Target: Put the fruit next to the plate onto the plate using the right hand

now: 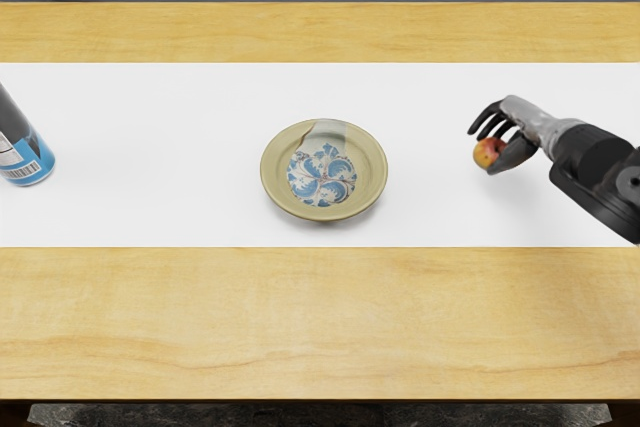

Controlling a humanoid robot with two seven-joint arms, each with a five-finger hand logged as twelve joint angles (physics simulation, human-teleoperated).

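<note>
A small red and yellow fruit point(487, 153) lies on the white runner, well to the right of the plate point(372, 161). The plate is olive-rimmed with a blue and white pattern in its middle and has nothing on it. My right hand point(502, 139) comes in from the right edge and its dark fingers curl around the fruit from above and behind. Whether the fruit still rests on the table I cannot tell. The left arm is out of sight.
A blue and dark spray can point(20, 152) stands at the left edge of the runner. The white runner point(180, 197) crosses a wooden table point(300, 317), with bare runner between fruit and plate.
</note>
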